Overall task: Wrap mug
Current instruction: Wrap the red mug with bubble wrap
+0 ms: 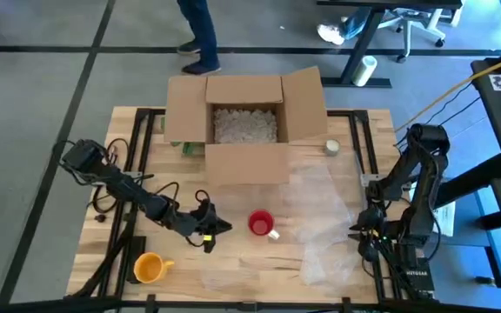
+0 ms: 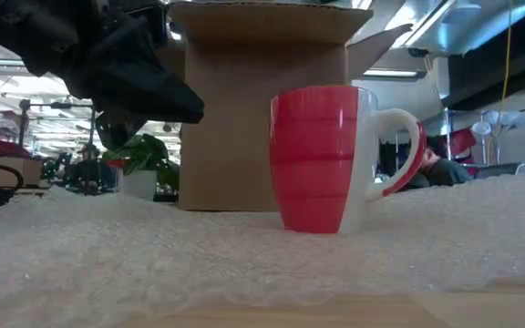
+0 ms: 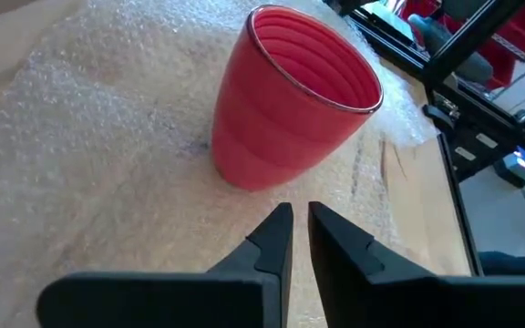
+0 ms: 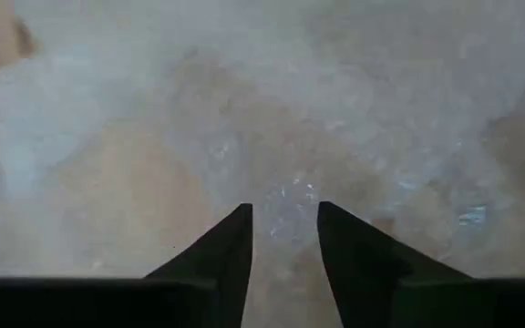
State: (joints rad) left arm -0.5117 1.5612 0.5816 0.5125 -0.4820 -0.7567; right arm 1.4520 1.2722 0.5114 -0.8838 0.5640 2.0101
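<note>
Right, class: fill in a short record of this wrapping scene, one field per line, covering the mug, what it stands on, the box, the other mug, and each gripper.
red mug: upright, empty, white handle
surface under it: bubble wrap spread on the wooden table
cardboard box: flaps open, white packing fill inside, behind the mug
yellow mug: at the table's near left corner
left gripper: just left of the red mug, fingers nearly closed, holding nothing
right gripper: over the wrap at the right edge, slightly open, holding nothing

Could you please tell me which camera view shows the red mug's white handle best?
The low view: the red ceramic mug stands side-on, its white handle in profile. The high view shows it tiny, the left wrist view hides it, the right wrist view misses the mug.
</note>
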